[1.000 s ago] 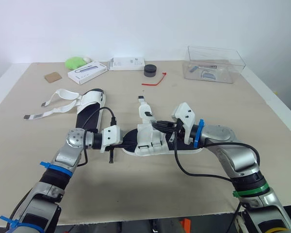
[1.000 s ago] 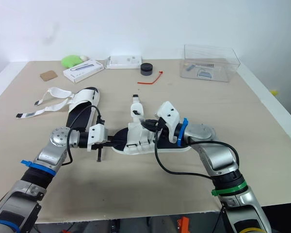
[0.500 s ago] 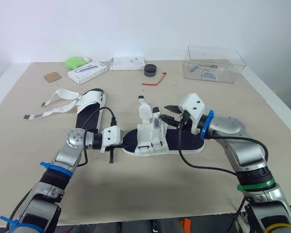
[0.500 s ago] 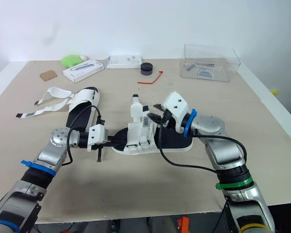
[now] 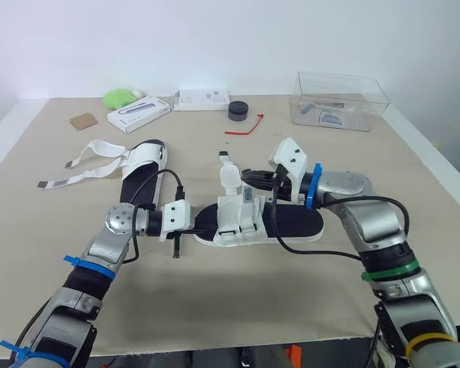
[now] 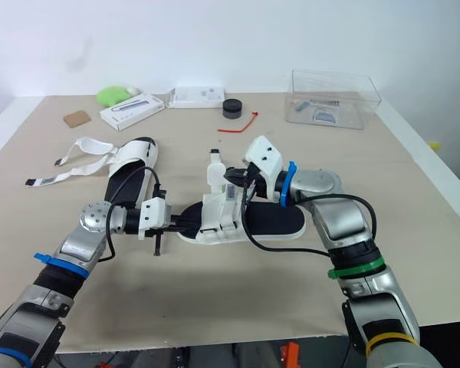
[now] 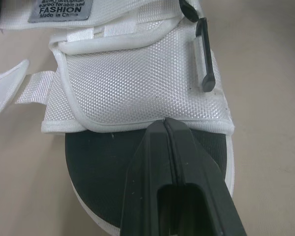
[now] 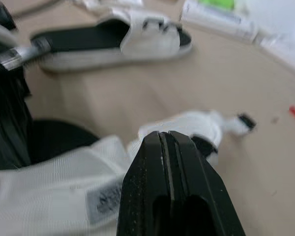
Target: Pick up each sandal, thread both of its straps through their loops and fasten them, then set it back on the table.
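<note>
Head stereo pair above table (image 5: 215,307); both wrist cameras close on sandal (image 5: 239,221)

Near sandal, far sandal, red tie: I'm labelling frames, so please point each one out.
near sandal (image 5: 238,221), left eye view, on its white upper.
far sandal (image 5: 140,184), left eye view, on its black footbed.
red tie (image 5: 238,132), left eye view, mid-length.

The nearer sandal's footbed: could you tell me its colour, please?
The footbed is black, clearest in the left wrist view.
</note>
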